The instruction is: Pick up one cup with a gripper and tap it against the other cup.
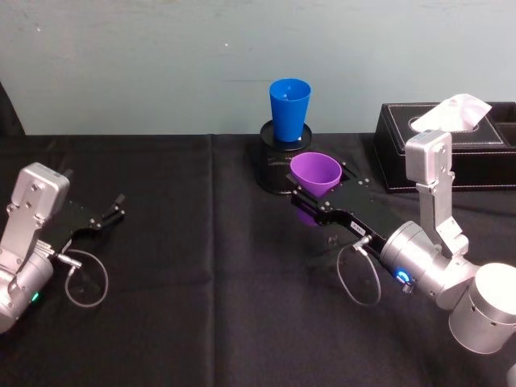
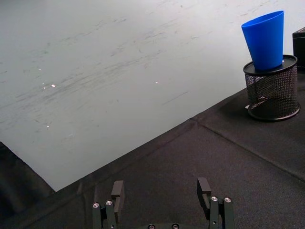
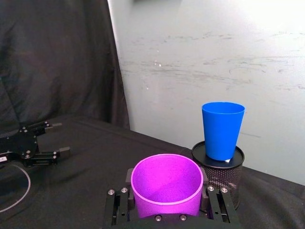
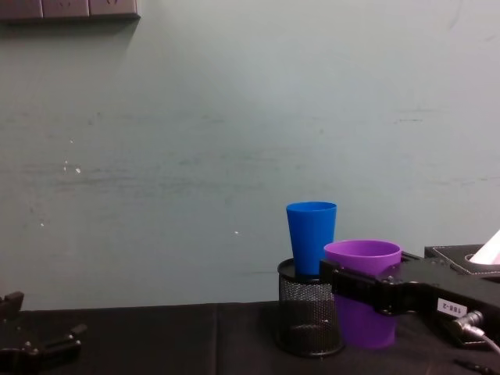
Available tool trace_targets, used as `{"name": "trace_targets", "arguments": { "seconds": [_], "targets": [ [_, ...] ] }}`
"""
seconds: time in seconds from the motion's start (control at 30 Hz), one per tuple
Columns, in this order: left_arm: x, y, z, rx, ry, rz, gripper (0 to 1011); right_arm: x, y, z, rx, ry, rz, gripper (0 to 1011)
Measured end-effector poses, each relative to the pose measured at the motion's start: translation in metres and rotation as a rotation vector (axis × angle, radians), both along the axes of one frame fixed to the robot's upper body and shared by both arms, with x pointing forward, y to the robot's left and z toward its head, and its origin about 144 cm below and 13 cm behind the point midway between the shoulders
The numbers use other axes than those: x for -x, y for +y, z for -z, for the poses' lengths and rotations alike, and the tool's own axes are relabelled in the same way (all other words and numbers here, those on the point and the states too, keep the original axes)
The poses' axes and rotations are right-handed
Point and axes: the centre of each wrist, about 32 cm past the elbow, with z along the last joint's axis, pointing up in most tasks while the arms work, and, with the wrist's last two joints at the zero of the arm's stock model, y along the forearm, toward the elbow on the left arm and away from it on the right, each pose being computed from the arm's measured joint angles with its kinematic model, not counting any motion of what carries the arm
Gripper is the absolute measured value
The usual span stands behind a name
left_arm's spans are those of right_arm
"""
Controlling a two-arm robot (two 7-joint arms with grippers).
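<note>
- Right wrist view: right pincer (image 3: 167,193) clamps purple cup (image 3: 167,175) below its rim, near the worktop's (image 1: 201,266) far edge, just beside blue cup (image 3: 222,130) perched on mesh holder (image 3: 221,177).
- Cup probably light, stiff and slick; its taper favours this high hold.
- Left pincer (image 1: 117,206) spread, idle near left edge.
- White label (image 4: 450,307): unreadable.
</note>
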Motion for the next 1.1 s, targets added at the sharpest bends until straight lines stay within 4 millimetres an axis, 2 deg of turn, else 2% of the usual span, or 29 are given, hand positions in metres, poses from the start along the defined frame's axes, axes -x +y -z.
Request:
{"name": "trace_targets", "arguments": {
  "seconds": [1.1],
  "targets": [
    [0.0,0.0,0.0,0.0,0.0,0.0,1000,-0.0001,0.0,0.0001,0.0,0.0,0.0,739]
  ]
}}
